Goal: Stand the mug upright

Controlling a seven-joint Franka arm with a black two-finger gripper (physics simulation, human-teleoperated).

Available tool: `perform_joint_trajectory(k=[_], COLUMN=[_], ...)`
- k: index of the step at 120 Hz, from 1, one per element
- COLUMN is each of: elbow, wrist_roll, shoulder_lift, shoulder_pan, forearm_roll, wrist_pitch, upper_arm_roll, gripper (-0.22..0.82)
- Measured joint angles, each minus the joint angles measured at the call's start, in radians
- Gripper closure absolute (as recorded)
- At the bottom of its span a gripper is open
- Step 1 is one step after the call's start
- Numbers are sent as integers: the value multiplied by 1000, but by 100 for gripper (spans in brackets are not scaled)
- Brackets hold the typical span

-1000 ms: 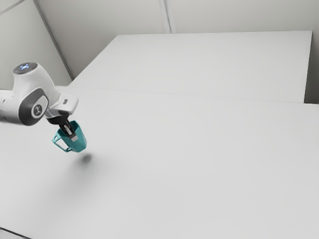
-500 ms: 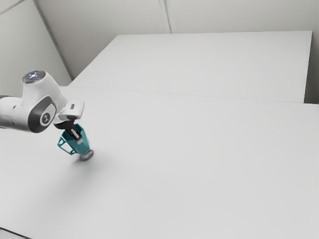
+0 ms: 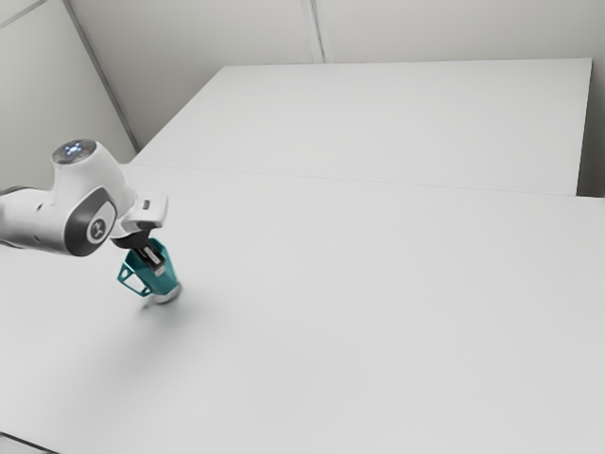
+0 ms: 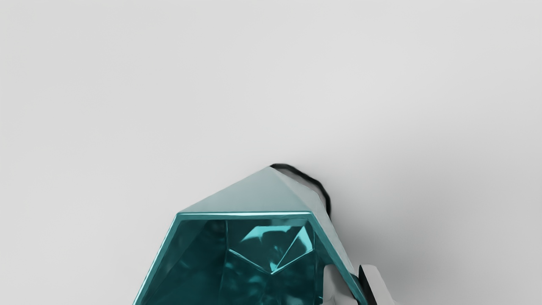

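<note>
Main risk: mug [image 3: 167, 282] rocks or topples on table [image 3: 378, 284] if freed now, b/c it leans, mouth toward the exterior view's left; flush base contact can't be confirmed. Next: mug pivots in grip if base edge is pressed down, b/c only one wall is held. Least: wall slips, b/c pinch is small, near rim [image 4: 245, 215].

Mug pos.: low, below hand, mouth facing it. Gripper [image 3: 158, 269] pinches side wall, one fingertip inside, other outside. Handle [image 3: 130, 287] on the exterior view's left side.
</note>
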State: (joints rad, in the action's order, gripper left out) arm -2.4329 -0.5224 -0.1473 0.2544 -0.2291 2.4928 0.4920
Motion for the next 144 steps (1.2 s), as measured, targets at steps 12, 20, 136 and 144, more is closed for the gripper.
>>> perform_joint_trajectory(k=[12,20,136,144], elbow=[0,1,8,13], wrist_roll=[6,9,-8,-10], shoulder_lift=[11,20,39,38], shoulder_pan=[1,-1,-7,-9], forearm_roll=[9,15,59,59], wrist_pitch=[9,13,9,5], upper_arm_roll=[0,-1,0,0], gripper=[79,79,43,42])
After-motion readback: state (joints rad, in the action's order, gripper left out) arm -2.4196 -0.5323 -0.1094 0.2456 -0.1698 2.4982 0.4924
